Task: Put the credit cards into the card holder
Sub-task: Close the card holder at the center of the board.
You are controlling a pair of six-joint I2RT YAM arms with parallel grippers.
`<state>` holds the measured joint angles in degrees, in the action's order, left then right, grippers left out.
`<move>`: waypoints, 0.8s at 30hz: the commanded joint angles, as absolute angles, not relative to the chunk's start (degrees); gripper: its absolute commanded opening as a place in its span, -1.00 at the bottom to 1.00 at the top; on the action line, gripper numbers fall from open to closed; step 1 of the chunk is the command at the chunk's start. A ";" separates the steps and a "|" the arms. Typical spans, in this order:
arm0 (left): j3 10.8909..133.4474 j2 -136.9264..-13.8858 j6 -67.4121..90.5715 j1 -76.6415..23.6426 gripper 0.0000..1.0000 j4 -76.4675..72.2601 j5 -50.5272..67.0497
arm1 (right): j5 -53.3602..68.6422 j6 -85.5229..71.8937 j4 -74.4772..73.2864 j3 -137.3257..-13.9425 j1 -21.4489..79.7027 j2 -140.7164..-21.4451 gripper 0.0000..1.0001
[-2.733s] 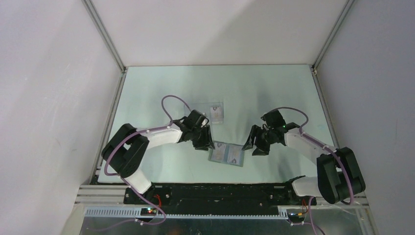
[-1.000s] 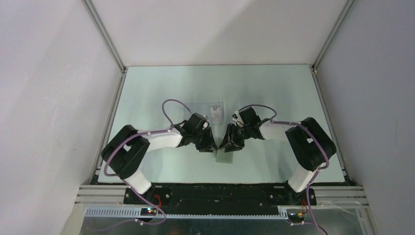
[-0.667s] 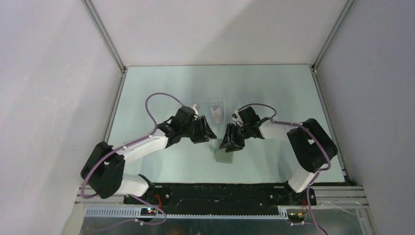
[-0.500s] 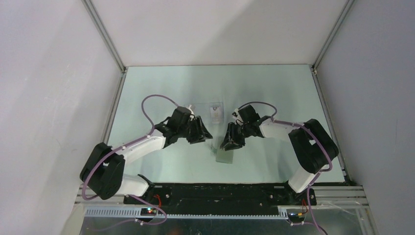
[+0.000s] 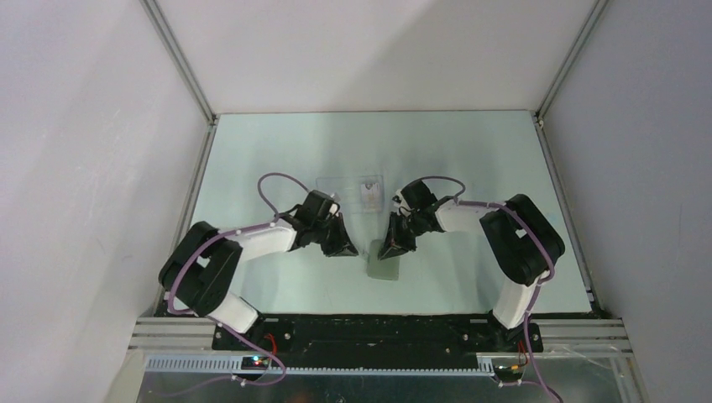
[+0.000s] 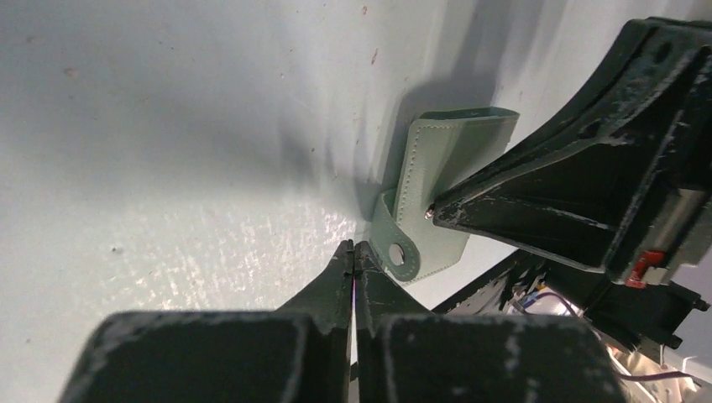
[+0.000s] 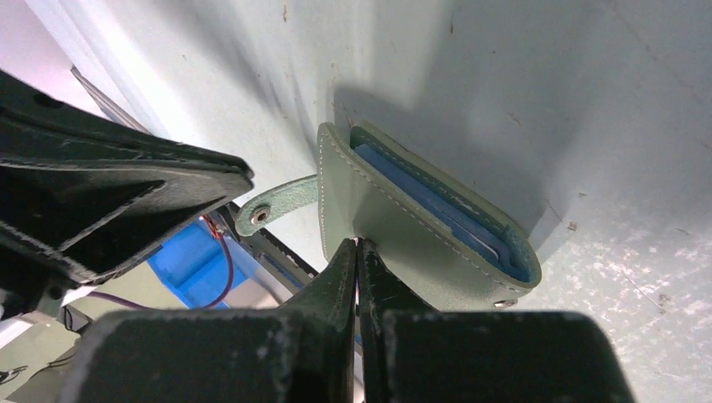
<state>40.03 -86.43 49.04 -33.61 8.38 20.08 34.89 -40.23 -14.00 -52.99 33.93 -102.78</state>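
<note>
Pale green table (image 5: 470,159), one card holder (image 5: 384,269) folded at near centre, blue lining showing. Right gripper (image 7: 357,245), fingers pressed together, tips on its flap. Left gripper (image 6: 353,248), likewise closed, sits just beside the snap strap (image 6: 407,262). Both arms bend inward, low. One credit card (image 5: 369,191) lies at the clear case (image 5: 340,186) behind, its print too small to read.

card holder (image 5: 384,269): open → folded | right hand (image 5: 388,249): moved onto it | left hand (image 5: 348,250): returned beside it
</note>
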 commanded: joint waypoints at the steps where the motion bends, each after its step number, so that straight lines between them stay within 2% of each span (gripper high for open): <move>1: 41.46 -89.18 48.55 -33.40 -1.00 4.64 24.23 | 31.47 -38.95 -14.65 -53.78 34.79 -105.15 -0.94; 24: 47.61 -96.97 48.43 -39.03 -1.00 3.69 24.71 | 31.57 -40.22 -16.73 -54.86 34.76 -98.54 -0.80</move>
<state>46.00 -96.05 49.04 -38.20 4.62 24.23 33.45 -40.47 -15.07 -53.15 34.46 -101.49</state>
